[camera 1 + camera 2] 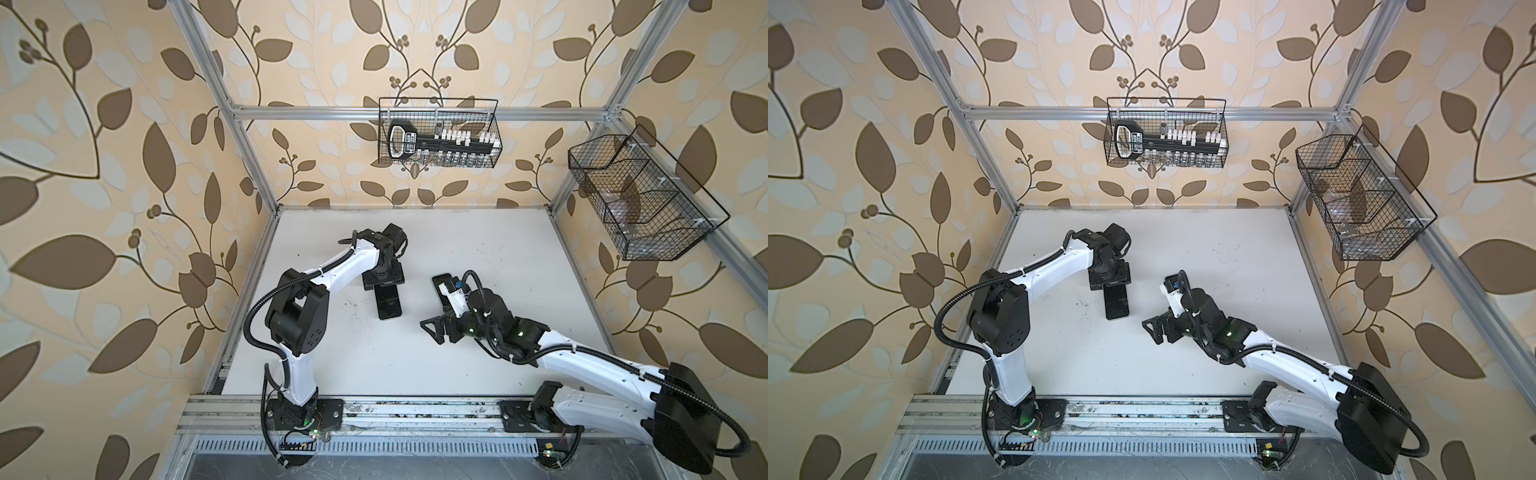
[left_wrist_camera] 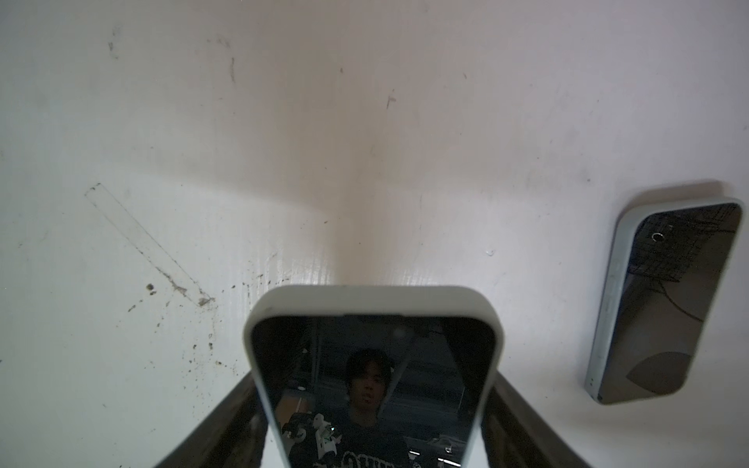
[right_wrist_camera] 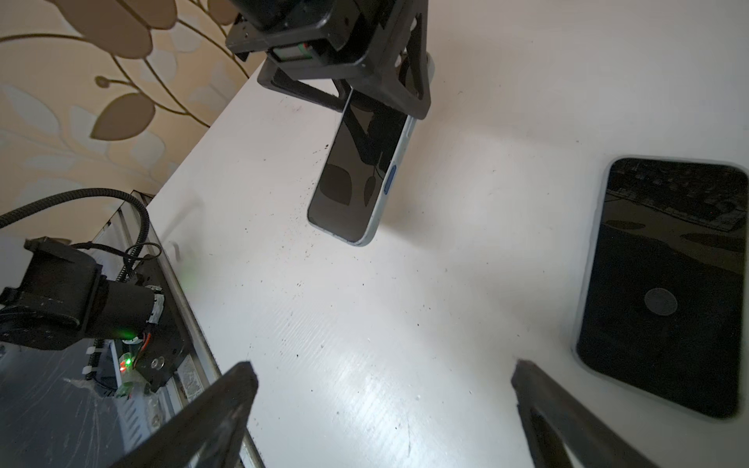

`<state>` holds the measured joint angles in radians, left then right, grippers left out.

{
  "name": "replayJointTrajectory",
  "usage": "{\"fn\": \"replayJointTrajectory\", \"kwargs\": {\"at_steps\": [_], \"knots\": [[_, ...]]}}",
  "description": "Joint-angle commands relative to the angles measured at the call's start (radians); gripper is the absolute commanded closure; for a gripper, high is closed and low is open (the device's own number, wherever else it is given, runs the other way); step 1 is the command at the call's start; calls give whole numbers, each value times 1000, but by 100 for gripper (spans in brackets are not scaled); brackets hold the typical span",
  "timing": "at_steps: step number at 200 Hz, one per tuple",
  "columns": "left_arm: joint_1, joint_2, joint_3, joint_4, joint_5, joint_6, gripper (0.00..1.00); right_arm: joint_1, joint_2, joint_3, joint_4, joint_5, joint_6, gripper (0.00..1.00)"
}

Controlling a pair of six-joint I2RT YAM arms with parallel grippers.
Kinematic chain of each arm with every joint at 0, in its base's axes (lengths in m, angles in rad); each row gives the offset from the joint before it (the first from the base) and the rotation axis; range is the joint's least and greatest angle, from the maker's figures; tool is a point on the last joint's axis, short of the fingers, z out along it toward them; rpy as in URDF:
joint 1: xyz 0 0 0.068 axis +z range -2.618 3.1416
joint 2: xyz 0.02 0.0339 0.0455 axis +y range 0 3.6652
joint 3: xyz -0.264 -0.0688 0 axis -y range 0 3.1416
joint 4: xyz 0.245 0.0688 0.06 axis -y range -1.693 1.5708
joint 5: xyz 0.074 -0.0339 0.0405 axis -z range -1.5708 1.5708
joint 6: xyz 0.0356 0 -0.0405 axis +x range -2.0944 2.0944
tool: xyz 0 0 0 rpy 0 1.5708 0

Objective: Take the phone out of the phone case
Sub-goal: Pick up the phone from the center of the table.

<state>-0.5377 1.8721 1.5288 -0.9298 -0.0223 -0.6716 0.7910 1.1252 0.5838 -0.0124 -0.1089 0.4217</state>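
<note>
Dark phone (image 1: 390, 305) inside a pale case (image 2: 373, 298), a bit left of the middle of the white table (image 1: 519, 249). Far end held by the left gripper (image 1: 383, 286), one finger pressed on each long edge of the case. Near end poking out free toward the near side; hard to tell whether flat on the table or tipped up. Open white room to the left, up to the table's left edge, and more toward the near edge. To the right, a second phone (image 3: 664, 283), also in a pale case, flat, partly under the right arm. Right gripper (image 1: 435, 322) just beside it, fingers spread wide, gripping nothing, only bare table between the tips. Wire basket (image 1: 440, 133) up on the far wall, well apart.
</note>
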Motion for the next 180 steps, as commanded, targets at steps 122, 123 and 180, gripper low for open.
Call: {"fn": "replayJointTrajectory", "kwargs": {"at_steps": [122,123,180], "knots": [[-8,-249,16,-33,123,-58,49,4,192,34,402,-206,289,8],[-7,-251,15,-32,124,-58,49,4,193,35,405,-207,290,8],[-7,-328,-47,0,159,-90,49,4,241,57,540,-276,352,18]]}}
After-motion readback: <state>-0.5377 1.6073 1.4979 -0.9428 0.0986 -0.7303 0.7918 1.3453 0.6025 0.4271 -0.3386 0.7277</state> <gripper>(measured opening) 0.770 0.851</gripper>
